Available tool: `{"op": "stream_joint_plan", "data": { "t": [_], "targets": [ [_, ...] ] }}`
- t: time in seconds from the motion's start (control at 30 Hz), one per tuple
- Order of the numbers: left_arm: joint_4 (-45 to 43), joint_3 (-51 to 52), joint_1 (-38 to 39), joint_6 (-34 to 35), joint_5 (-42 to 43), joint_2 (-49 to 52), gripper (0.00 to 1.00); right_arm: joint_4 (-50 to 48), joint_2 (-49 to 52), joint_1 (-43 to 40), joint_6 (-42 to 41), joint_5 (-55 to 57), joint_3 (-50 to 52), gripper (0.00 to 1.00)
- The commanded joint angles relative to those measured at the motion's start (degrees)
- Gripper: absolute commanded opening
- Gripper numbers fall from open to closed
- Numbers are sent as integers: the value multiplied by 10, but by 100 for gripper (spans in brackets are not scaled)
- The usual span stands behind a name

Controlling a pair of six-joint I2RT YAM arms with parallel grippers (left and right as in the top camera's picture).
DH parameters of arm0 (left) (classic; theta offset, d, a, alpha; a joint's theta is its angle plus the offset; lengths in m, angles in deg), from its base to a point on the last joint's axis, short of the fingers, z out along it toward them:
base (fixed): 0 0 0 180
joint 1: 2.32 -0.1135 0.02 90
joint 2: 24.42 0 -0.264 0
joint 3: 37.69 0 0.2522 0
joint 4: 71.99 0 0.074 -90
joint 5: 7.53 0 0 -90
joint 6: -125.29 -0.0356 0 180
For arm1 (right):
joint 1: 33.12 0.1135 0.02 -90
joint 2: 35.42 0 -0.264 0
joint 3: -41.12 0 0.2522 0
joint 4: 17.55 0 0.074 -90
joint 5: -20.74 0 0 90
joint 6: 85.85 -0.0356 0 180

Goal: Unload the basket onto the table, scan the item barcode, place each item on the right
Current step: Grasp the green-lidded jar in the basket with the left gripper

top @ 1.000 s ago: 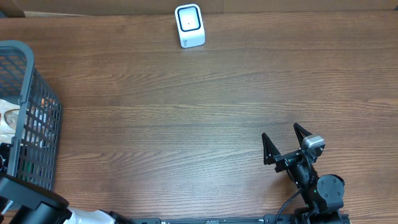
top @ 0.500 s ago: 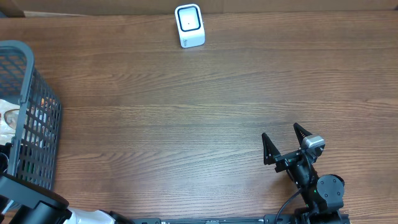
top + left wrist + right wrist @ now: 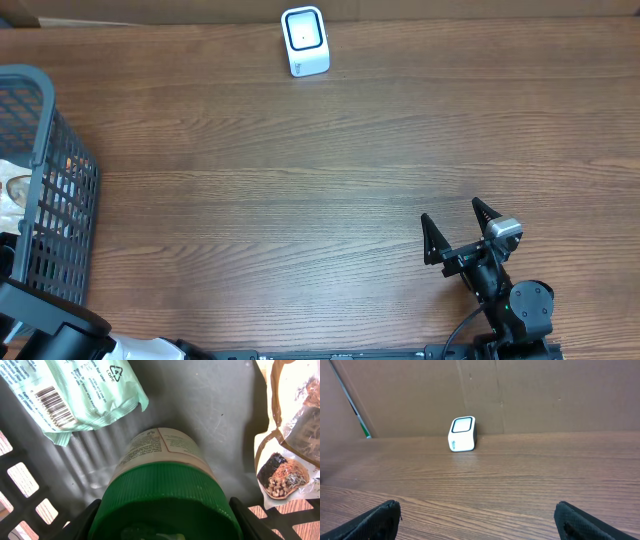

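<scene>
- The left gripper [image 3: 165, 522] is down inside the basket [image 3: 220, 400], with a jaw pressed against each side of the green lid [image 3: 165, 495] of a jar [image 3: 160, 452]. It looks like a grip on the lid, though I cannot tell how firm it is.
- The jar stands upright on the grey basket floor, its pale label facing sideways, towards the camera. No barcode shows on the visible part of the label.
- Just beyond it lies a pale green packet [image 3: 75, 395] with its own barcode [image 3: 52, 402] face up. A clear snack bag [image 3: 290, 435] lies to the right, and neither touches the jaws.
- Step in hand, as I judge it: picking the item, with the scan not yet begun.
- The next move calls for a straight lift clear of the basket wall. The jar must then be carried across the table [image 3: 300, 200] and turned until its code (wherever on the label it sits) faces the scanner window.
- The right gripper [image 3: 451, 212] hangs wide open and empty near the front edge, well apart from everything.
- The white scanner [image 3: 304, 40] stands at the far edge.
- Against the earlier overhead frames nothing visibly differs: the right arm, scanner and basket sit in the same places.
</scene>
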Motion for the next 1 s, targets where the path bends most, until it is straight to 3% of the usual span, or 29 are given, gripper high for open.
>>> {"op": "stream_joint_plan", "data": {
  "t": [0.0, 0.23, 0.6, 0.97],
  "targets": [
    [-1, 6, -2, -5, 6, 4, 24, -3, -7, 0, 2, -1, -1, 100],
    [34, -37, -2, -5, 6, 4, 19, -3, -7, 0, 2, -1, -1, 100],
    [183, -264, -2, -5, 21, 4, 16, -3, -7, 0, 2, -1, -1, 100],
    [266, -528, -2, 43, 218, -2, 13, -3, -7, 0, 2, -1, -1, 100]
  ]
}}
